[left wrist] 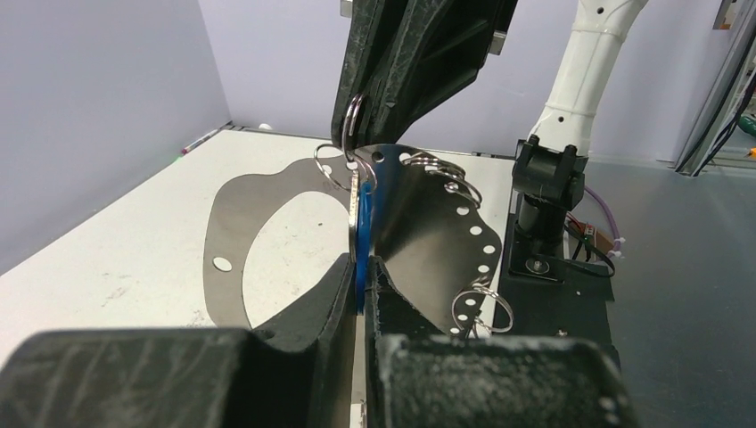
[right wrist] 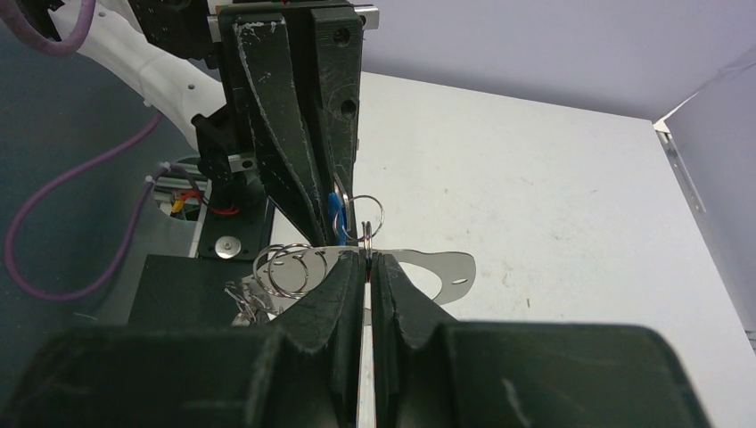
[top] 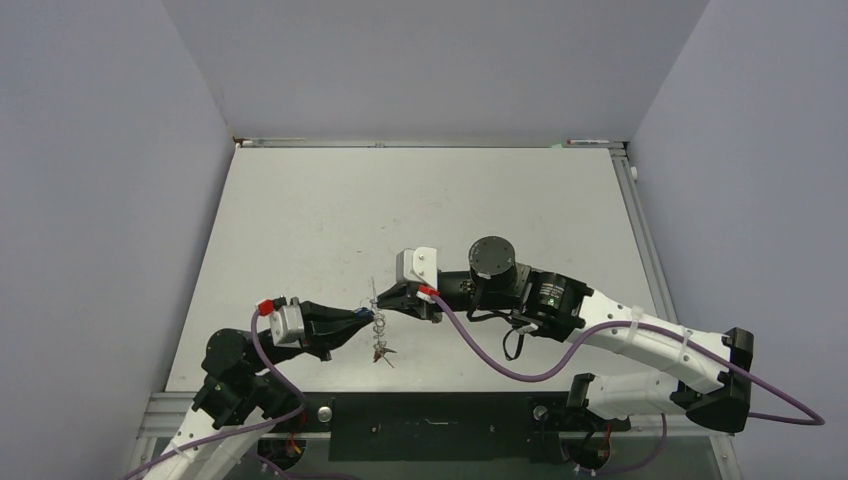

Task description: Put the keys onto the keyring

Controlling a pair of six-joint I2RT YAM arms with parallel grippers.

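My left gripper [left wrist: 361, 263] is shut on the blue-tagged key [left wrist: 363, 234], held upright on edge against the keyring [left wrist: 428, 241]. The keyring is a flat grey plate with small holes and wire split rings, held up above the table. My right gripper [right wrist: 367, 259] is shut on one split ring [right wrist: 367, 234] at the plate's [right wrist: 441, 266] edge. In the top view both grippers, left [top: 366, 316] and right [top: 380, 300], meet tip to tip near the table's front middle. Small pieces [top: 380, 351] hang under the plate; I cannot tell if they are the red-tagged or dark key.
The white table [top: 420, 200] stretches behind the grippers, walled on three sides. A black base plate [top: 430, 412] runs along the near edge. The right arm's base [left wrist: 546, 192] stands close beyond the keyring in the left wrist view.
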